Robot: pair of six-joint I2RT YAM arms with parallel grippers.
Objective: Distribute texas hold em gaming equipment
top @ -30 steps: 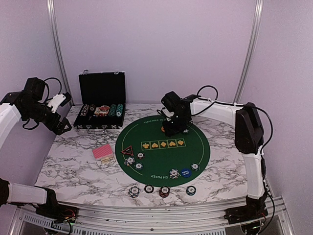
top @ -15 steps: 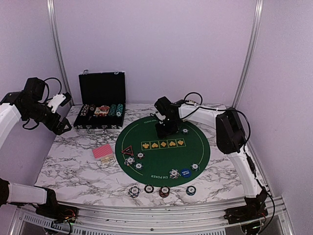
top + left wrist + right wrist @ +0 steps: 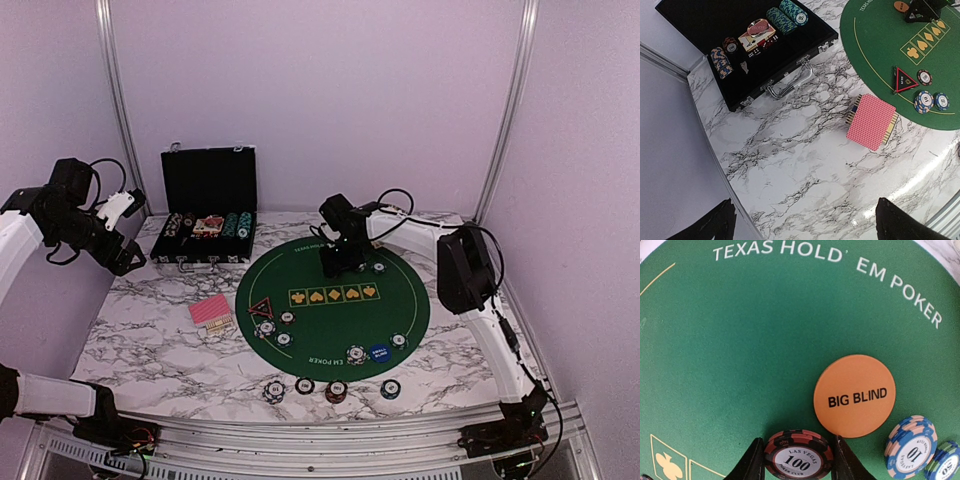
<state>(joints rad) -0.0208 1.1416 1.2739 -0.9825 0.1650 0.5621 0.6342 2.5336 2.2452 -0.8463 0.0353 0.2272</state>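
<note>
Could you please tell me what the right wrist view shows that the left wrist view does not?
Only the right wrist view: a red 100 chip clamped in the right gripper. Only the left wrist view: the open black case, the pink-backed card deck and the triangular marker. Both: the green mat and the orange Big Blind button.

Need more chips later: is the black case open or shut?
Open: the case has its lid upright, chips exposed inside.
</note>
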